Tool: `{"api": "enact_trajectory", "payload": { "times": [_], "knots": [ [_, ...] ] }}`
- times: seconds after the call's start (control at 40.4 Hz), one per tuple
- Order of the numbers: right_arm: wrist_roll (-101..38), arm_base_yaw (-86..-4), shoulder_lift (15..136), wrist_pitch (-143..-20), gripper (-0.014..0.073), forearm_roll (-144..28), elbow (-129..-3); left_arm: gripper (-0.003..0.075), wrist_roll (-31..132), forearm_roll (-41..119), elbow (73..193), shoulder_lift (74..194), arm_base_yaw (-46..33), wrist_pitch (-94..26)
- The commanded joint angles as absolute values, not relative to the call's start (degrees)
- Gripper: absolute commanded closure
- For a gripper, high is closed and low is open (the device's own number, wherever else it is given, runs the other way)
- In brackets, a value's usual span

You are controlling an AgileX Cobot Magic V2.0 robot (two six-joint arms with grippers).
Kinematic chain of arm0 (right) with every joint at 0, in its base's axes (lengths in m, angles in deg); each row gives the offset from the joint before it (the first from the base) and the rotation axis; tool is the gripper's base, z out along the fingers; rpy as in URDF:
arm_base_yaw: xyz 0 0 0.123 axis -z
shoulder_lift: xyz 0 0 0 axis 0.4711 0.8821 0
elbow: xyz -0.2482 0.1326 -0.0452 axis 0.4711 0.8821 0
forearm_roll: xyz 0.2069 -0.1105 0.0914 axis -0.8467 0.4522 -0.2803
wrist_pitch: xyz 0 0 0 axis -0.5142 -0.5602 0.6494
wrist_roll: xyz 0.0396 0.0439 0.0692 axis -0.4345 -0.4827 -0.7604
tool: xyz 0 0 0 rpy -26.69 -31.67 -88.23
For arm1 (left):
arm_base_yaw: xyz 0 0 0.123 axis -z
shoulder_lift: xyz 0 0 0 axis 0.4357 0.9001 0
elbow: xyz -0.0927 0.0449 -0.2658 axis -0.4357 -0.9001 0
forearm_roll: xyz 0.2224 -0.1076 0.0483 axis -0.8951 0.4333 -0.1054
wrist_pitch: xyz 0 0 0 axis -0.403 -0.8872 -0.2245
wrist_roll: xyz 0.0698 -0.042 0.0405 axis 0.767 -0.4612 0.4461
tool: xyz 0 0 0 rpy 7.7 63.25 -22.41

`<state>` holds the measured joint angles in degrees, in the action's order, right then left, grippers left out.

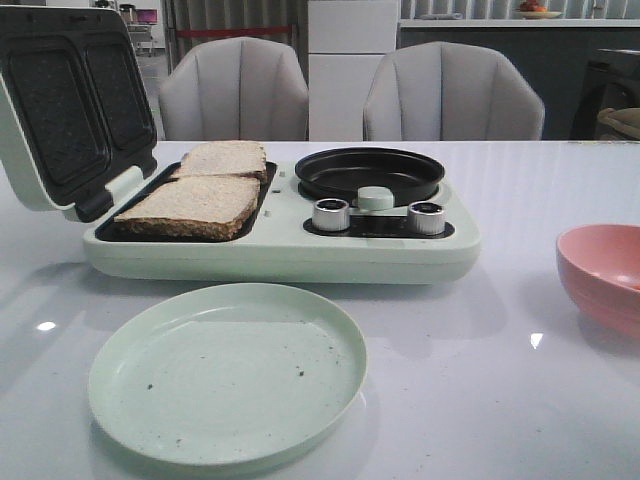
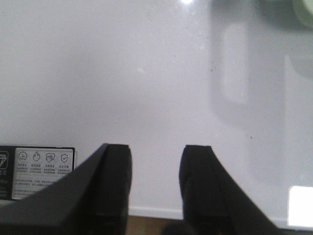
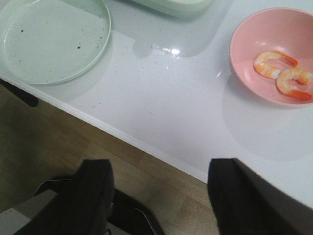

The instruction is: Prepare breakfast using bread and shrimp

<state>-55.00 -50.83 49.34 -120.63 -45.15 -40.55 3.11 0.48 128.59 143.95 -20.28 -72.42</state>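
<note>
Hovering wide open, right hand [image 3: 159, 196] at the tabletop [image 3: 186, 122] edge; left hand [image 2: 154, 183] parted too, beside an unreadable label [image 2: 41, 171]. Beyond: shrimp [image 3: 281, 76] in pink bowl [image 3: 244, 54], bread [image 1: 205, 185] on the sandwich maker [image 1: 300, 255].

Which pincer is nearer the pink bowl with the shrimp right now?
Right. The right pincer hangs open off the table edge, the pink bowl with shrimp in its view. The left pincer sees mostly bare table.

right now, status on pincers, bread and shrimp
Both pincers, left and right, open, empty. Bread on grill plate; shrimp in pink bowl. Nothing blocking.
</note>
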Motion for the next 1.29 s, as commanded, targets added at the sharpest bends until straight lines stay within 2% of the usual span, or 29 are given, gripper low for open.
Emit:
{"api": "enact_trajectory", "payload": {
  "times": [0.0, 0.099, 0.347, 0.917, 1.264],
  "knots": [
    [-55.11, -50.47, 49.36, -117.62, 0.0067, -44.66, -41.93, 0.0549, 8.81, 7.44, 130.58, 143.25, -25.46, -64.57],
    [-55.11, -50.47, 49.36, -117.62, 0.0067, -44.66, -41.93, 0.0625, 13.71, 13.97, 130.58, 144.15, -29.48, -60.55],
    [-55.11, -50.47, 49.36, -117.62, 0.0067, -44.66, -41.93, 0.0621, 21.55, 24.5, 134.69, 151.02, -34.3, -58.96],
    [-55.11, -50.47, 49.36, -117.62, 0.0067, -44.66, -41.93, 0.0621, 23.31, 40.22, 161.31, 174.41, -34.24, -62.79],
    [-55.11, -50.47, 49.36, -117.62, 0.0067, -44.66, -41.93, 0.0621, 25.53, 50.18, 170.66, 179.73, -34.24, -65.44]
  ]
}}
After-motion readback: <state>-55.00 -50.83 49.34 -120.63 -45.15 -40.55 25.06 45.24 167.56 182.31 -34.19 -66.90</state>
